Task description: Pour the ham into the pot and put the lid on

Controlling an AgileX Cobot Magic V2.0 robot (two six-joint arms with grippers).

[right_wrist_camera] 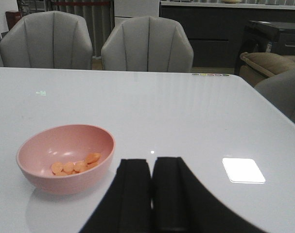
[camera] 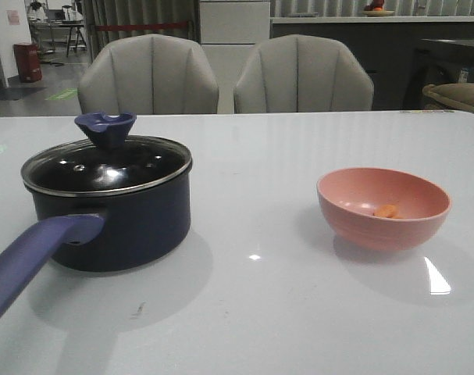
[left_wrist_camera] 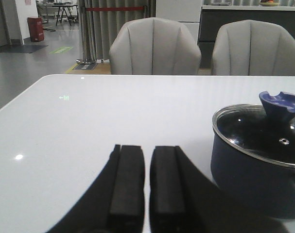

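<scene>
Showroom-like hall: upholstered chairs [camera: 148, 74], barrier rope [camera: 141, 27].

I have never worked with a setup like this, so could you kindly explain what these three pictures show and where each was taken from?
This is a two-armed robot at a white table. One picture looks forward over the table; the other two come from cameras on each wrist. The dark paired bars low in those views are the left end effector and the right end effector, both partly open and holding nothing. On the table stands a dark pot with a long handle, its glass lid already on. To its right sits a pink bowl holding small orange pieces of ham. Chairs stand behind the table.
</scene>
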